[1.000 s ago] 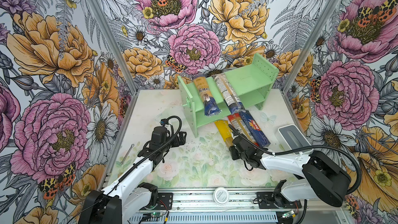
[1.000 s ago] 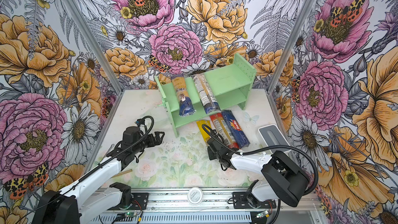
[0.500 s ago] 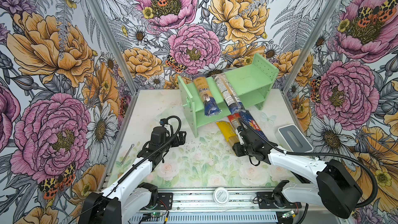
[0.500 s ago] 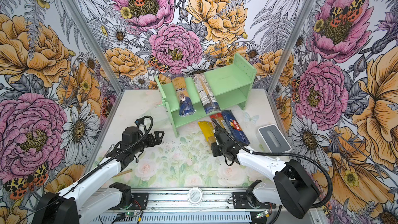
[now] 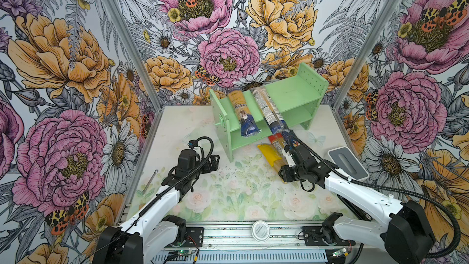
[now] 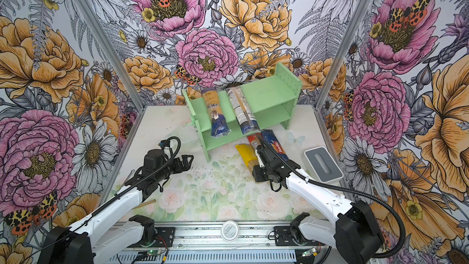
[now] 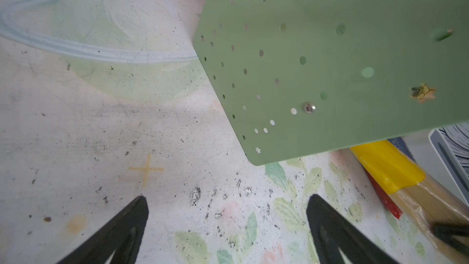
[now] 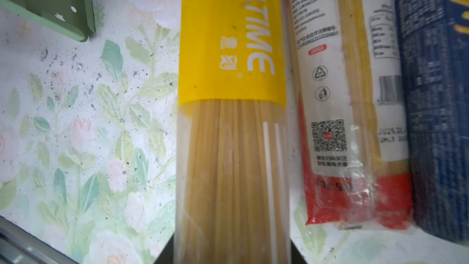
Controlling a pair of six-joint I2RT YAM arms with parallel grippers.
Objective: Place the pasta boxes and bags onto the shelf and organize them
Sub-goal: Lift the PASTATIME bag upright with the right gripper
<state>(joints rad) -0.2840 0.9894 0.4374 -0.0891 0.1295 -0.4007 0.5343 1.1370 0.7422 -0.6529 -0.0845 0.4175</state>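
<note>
The right gripper (image 8: 231, 239) is clamped narrowly on the clear end of the yellow pack (image 5: 266, 149), its fingers cut off at the wrist view's edge and its arm hiding much of the dark blue pack (image 6: 272, 140) in both top views. The red pack (image 6: 253, 139) lies between the two, and the yellow pack is held up off the table while the other two rest on it just in front of the shelf (image 5: 291, 92). One clear pack (image 5: 241, 113) and a second clear pack (image 5: 269, 110) lie crosswise over the shelf, upper ends on the top tier and dark-blue ends down at the lower tier's front edge. The left gripper (image 7: 227, 199) hangs with jaws spread wide over bare table, just off the shelf's peg-holed side panel. The table (image 5: 228, 194), printed with pale roses, is scuffed and speckled with dark grit. Floral wallpaper (image 5: 63, 59) closes three sides. A grey slotted box (image 5: 347, 161) sits beyond the shelf's other end, near the table edge. The broad stretch of table in front of the shelf, between the arms, lies open.
</note>
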